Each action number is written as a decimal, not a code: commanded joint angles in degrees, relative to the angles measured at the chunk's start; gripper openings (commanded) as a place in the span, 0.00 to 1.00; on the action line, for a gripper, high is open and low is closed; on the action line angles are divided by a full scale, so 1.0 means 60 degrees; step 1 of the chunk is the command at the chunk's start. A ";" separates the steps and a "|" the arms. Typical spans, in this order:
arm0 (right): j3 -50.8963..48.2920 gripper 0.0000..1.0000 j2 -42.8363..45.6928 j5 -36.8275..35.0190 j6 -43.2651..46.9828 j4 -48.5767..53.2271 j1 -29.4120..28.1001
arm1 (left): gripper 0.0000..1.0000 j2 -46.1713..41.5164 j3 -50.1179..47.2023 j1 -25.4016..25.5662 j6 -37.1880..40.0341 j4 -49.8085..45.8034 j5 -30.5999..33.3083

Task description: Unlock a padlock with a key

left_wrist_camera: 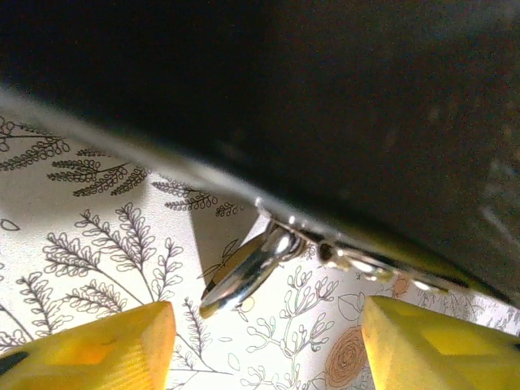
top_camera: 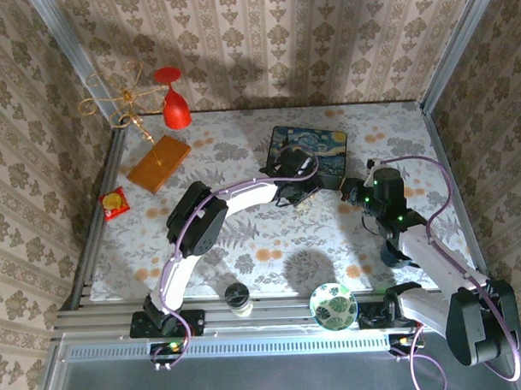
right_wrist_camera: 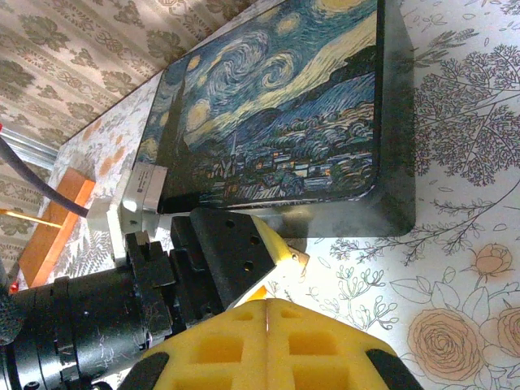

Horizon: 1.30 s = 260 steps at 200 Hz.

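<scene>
While the left end effector (left_wrist_camera: 266, 325) stands spread and the right end effector (right_wrist_camera: 268, 313) is closed, the tiny brass-and-silver metal padlock (left_wrist_camera: 244, 280) hangs at the 6 o'clock edge of the dark blue starry-night box (top_camera: 315, 150). Expect it light, rigid, slippery; pinch the body's flat faces.

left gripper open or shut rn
Open: in its wrist view the left gripper shows its yellow fingers standing wide apart, with nothing clamped between them.
</scene>
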<state>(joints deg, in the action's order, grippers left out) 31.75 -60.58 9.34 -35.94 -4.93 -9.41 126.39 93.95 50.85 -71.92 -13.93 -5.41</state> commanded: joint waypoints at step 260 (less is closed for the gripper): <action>-0.0180 0.00 -0.0048 0.2059 -0.3668 -0.4877 -0.0418 | 0.45 -0.3771 -0.5522 -0.1432 0.2333 1.1140 -0.6364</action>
<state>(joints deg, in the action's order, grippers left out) 30.26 -61.36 21.10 -56.29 -32.10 -11.57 103.39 59.55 41.63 -59.68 50.83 -40.32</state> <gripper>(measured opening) 0.060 0.452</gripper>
